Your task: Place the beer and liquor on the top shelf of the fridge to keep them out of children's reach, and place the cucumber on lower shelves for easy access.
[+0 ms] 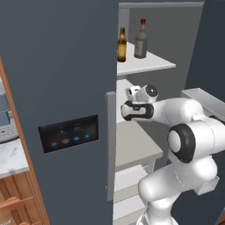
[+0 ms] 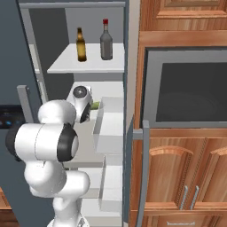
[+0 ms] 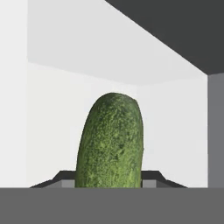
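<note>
Green and pebbled, the cucumber stands straight up out of the pincer in the hand view, its lower end sunk between the two dark fingertips and its rounded end pointing away from the hand; the jaws are narrowed onto it and have it clamped. Around it are the white inner walls of the fridge. In the right base view a sliver of the green vegetable peeps past the wrist, just over a white lower shelf. The pincer reaches into the open fridge at that level, beside the grey vertical handle. Above and beyond the pincer lies the top shelf, where the beer and the liquor stand upright near each other but apart, the brown bottle nearer the closed door, the red-capped one farther along.
</note>
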